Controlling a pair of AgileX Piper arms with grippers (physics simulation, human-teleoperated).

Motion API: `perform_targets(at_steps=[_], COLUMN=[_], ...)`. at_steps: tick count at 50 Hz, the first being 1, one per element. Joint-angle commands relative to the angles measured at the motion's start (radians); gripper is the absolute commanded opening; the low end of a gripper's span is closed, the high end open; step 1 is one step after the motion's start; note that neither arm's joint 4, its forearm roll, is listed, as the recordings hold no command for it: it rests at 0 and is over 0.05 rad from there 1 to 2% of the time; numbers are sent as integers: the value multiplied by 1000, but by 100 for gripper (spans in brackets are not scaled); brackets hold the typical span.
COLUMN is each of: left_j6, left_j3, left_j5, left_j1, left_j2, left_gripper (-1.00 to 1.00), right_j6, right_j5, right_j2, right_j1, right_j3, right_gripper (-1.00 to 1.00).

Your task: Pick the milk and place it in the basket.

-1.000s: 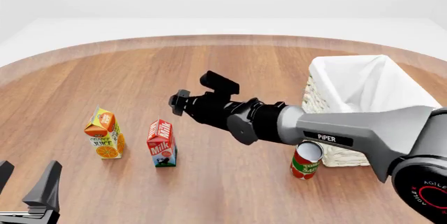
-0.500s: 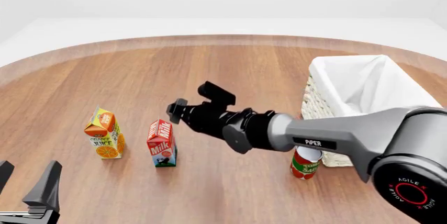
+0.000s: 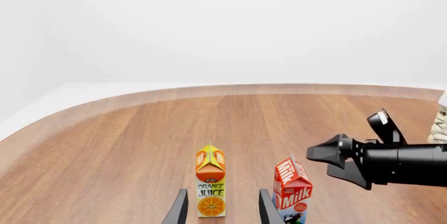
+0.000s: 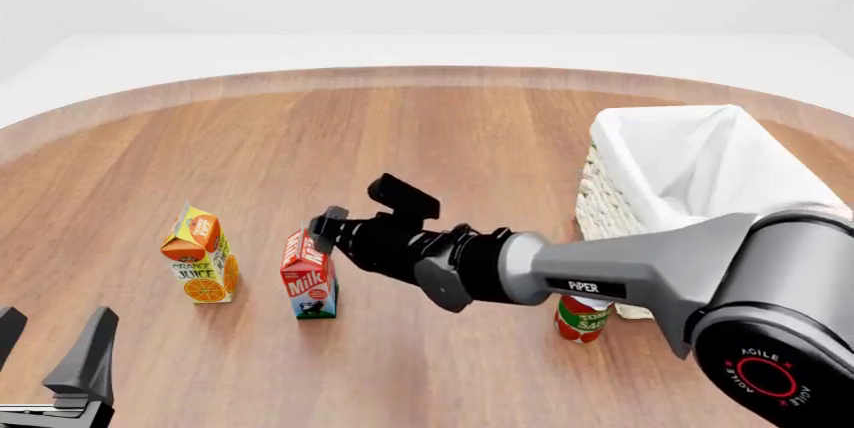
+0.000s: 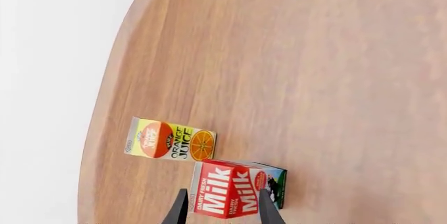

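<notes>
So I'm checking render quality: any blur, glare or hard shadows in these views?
Front view: sharp and evenly lit, with only faint soft shadows under the milk and juice. Left wrist view: crisp, the white background featureless, no glare on the table. Right wrist view: the wood grain looks slightly smeared, though the milk's lettering stays readable between the right gripper fingers.

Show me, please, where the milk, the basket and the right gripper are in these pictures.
milk [image 4: 310, 280]: front view, on its lettered front face.
basket [image 4: 607, 200]: front view, on its woven left wall.
right gripper [image 4: 358, 210]: front view, midway between its fingertips.
</notes>
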Motion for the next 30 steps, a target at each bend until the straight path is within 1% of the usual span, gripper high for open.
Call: perform_targets(at_steps=[1, 30], left_j6=[0, 0], left_j3=[0, 0], left_j5=[0, 0], left_j1=[0, 0], left_j2=[0, 0], left_gripper=[100, 100], right_j6=[5, 8], right_j5=[-1, 23], right_j2=[12, 76], right_j1=[14, 35], right_j3=[-4, -77], right_gripper=[100, 100])
